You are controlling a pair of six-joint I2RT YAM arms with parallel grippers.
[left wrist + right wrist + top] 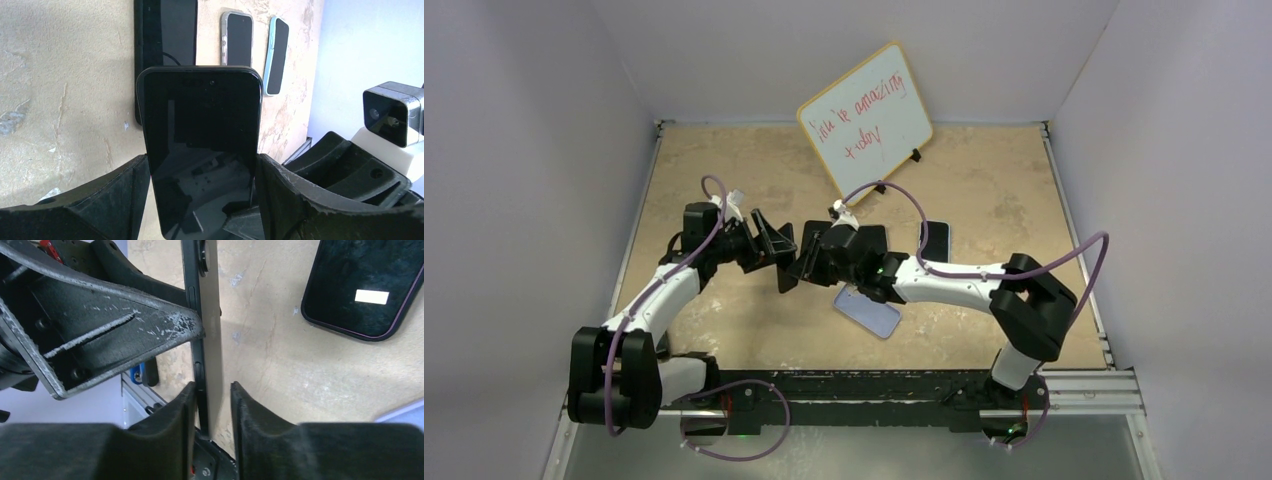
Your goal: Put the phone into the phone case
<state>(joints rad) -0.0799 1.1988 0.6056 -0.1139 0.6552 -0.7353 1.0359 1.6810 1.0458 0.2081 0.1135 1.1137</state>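
A black phone (200,125) stands upright above the table, and my left gripper (202,160) is shut on its two long edges. In the top view both grippers meet at mid-table, the left gripper (774,250) facing the right gripper (809,262). My right gripper (212,390) straddles the phone (210,340) edge-on. Its left finger (185,405) touches the phone, while a narrow gap remains at the right finger (240,405). Another black phone with a purple rim lies flat on the table beyond. The same phone is partly hidden behind the upright phone.
Two more cased phones lie flat farther off, one grey-rimmed (237,37) and one light blue (277,55). A small whiteboard (864,120) leans at the back. White walls enclose the tan table (724,330), with a metal rail (1074,385) at its near edge.
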